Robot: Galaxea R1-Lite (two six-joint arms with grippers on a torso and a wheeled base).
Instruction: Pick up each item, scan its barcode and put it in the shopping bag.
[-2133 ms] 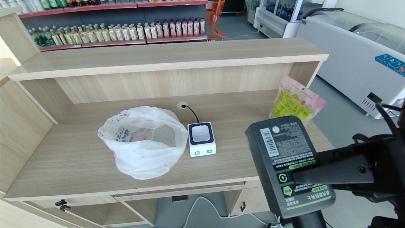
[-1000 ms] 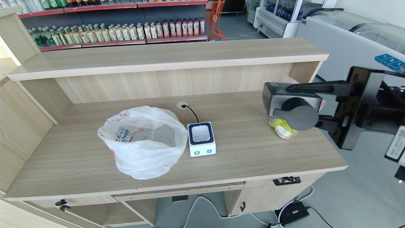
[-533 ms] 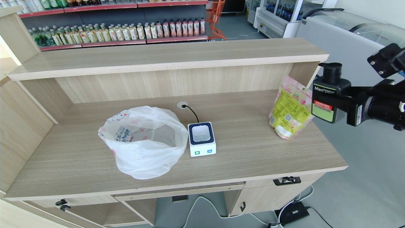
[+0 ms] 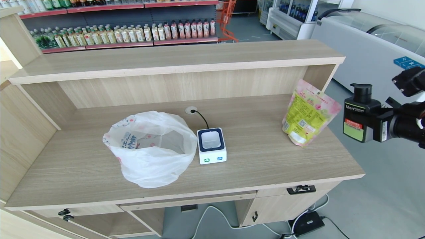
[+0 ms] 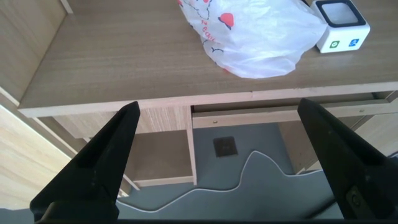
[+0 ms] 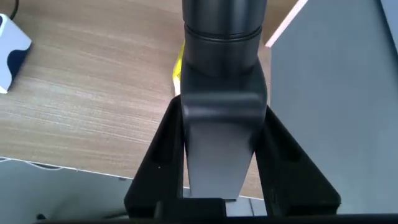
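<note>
A black bottle (image 4: 361,114) with a round cap and a green and red label is held upright beyond the counter's right end, my right gripper (image 4: 382,127) shut on its sides. In the right wrist view the bottle (image 6: 221,93) stands between the two fingers (image 6: 158,165). A pink and yellow pouch (image 4: 308,113) leans at the counter's back right corner. The white scanner (image 4: 211,145) sits mid-counter, and the white shopping bag (image 4: 149,147) stands open to its left. My left gripper (image 5: 217,168) hangs open above the counter's front edge, near the bag (image 5: 249,31).
The wooden counter (image 4: 259,166) has a raised back ledge and side walls. A cable runs from the scanner to a hole (image 4: 191,110) at the back. Drawers and cupboards sit under the front edge. A chest freezer (image 4: 372,56) stands to the right.
The right gripper swung the bottle from close to the camera, barcode side up, out to the right and turned it upright. In the last half second it moved right and down.
</note>
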